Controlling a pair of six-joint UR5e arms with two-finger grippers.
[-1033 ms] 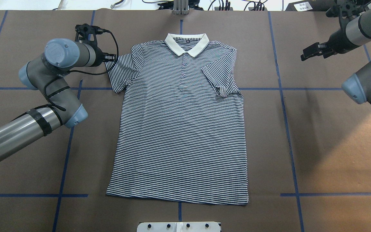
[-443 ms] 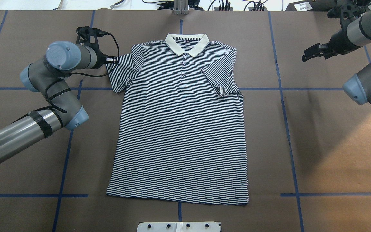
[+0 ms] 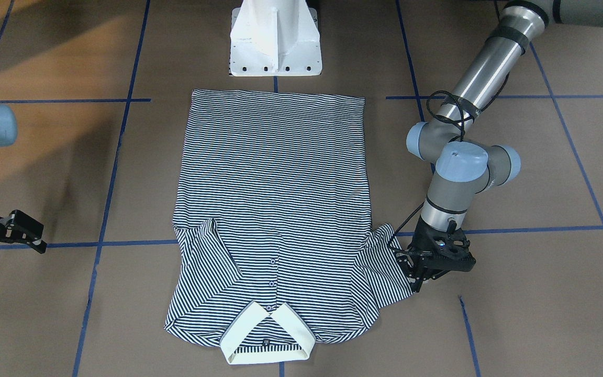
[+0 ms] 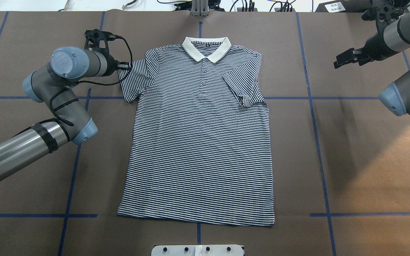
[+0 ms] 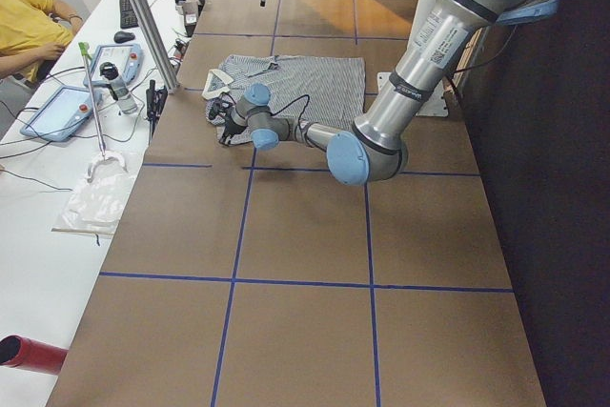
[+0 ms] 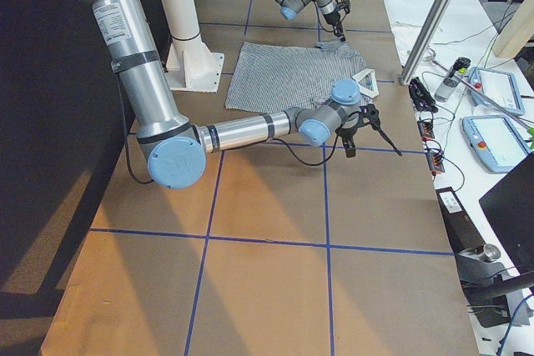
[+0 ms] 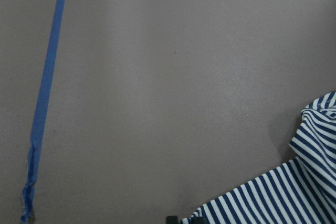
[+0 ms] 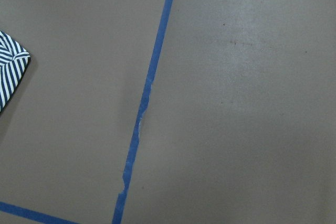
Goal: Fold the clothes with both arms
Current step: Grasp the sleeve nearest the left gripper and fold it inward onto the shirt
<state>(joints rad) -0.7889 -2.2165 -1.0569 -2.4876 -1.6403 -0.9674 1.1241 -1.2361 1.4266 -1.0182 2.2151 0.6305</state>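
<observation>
Navy-and-white striped polo shirt (image 4: 201,142) flat on brown tabletop (image 4: 368,160) with blue tape lines (image 4: 314,117); left jaws at sleeve (image 4: 133,80), grip unclear; right jaws parted, empty.

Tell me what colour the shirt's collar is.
The collar is cream; the exterior front-facing view shows it best.

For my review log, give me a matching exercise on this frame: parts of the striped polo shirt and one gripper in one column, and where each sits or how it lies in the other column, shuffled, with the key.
Column 1
1. cream collar of the navy-and-white striped polo shirt
2. shirt sleeve on the robot's left
3. shirt sleeve on the robot's right
4. black right gripper

Column 2
A. folded in over the chest
B. above the bare brown paper-covered table, apart from the shirt
C. spread out flat, black left gripper at its outer edge
D. at the shirt's end farthest from the robot

Pairs: 1-D, 2-C, 3-A, 4-B
</observation>
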